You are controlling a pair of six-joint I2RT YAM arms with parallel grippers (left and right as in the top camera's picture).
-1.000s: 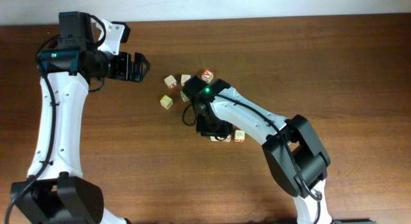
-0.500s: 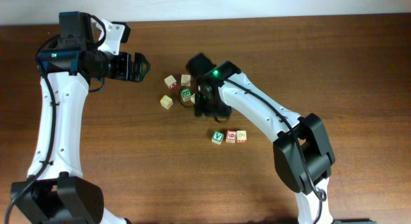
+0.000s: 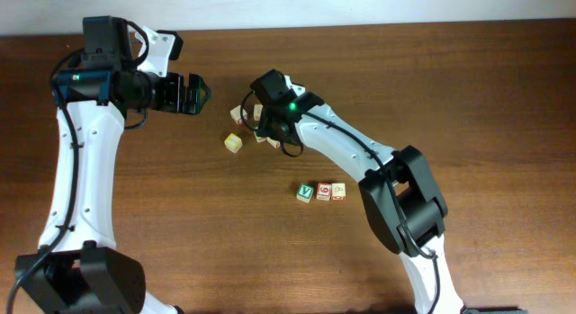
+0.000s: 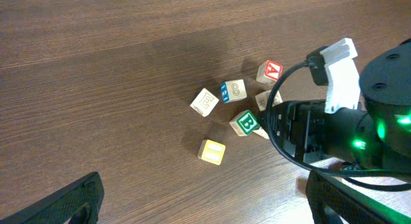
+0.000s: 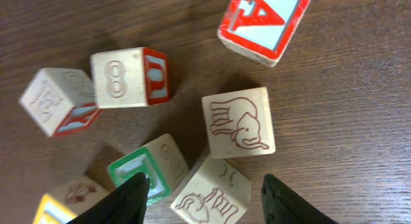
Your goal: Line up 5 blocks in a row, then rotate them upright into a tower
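Small pale wooden alphabet cubes (image 5: 239, 124) cluster toward 11 o'clock on the brown wooden surface (image 3: 468, 98), and a row of three cubes (image 3: 321, 192) lies near centre. Right gripper (image 5: 207, 199) hangs over the cluster, jaws apart and empty. Left gripper (image 3: 203, 94) has jaws wide and empty. The cubes are judged light, rigid and smooth, so take them by opposite flat faces.

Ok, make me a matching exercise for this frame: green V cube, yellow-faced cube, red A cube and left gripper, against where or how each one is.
Things:
1. green "V" wooden cube
2. yellow-faced wooden cube
3. red "A" wooden cube
4. left gripper

Place or state:
a. open, away from every cube
b. in the cluster that the right gripper hovers over
c. on its own beside the cluster
d. at one end of the three-cube row

Pairs: 1-d, 2-c, 3-b, 4-a.
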